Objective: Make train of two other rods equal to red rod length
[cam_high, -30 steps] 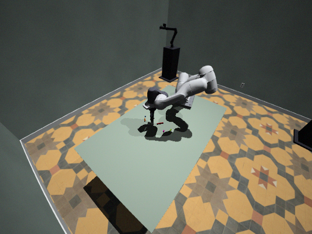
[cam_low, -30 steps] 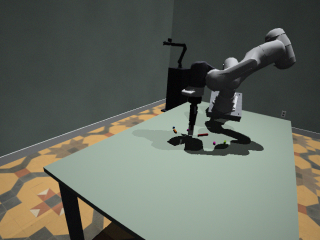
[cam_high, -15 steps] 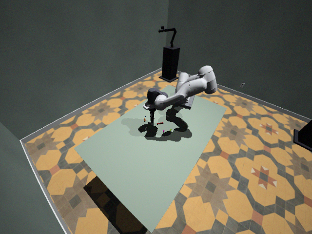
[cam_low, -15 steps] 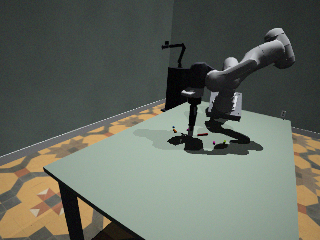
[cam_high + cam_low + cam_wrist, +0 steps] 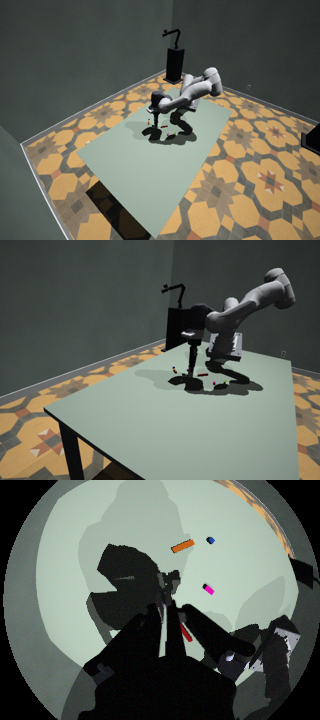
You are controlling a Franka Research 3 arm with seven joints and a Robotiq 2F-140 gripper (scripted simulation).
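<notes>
My gripper [image 5: 190, 375] [image 5: 155, 126] [image 5: 165, 598] points straight down with its fingertips close to the table. It seems shut on a short dark piece, likely the grey rod, which hardly shows in the shadow. The red rod [image 5: 164, 126] [image 5: 202, 374] [image 5: 186, 632] lies just right of the fingers in the top and exterior views. A magenta rod [image 5: 187, 369] [image 5: 209, 589] lies behind them. The orange rod [image 5: 148, 122] [image 5: 175, 371] [image 5: 183, 546] and the blue rod [image 5: 149, 119] [image 5: 173, 367] [image 5: 210, 540] lie to the left. Another magenta rod [image 5: 167, 134] [image 5: 214, 382] and the lime rod [image 5: 174, 133] [image 5: 224, 381] lie front right, apart.
The pale green table [image 5: 144, 165] [image 5: 180, 420] carries the arm's base [image 5: 239, 345] at the back. Dark shadows of the arm cover the area around the fingertips. A black pedestal [image 5: 174, 63] stands behind the table.
</notes>
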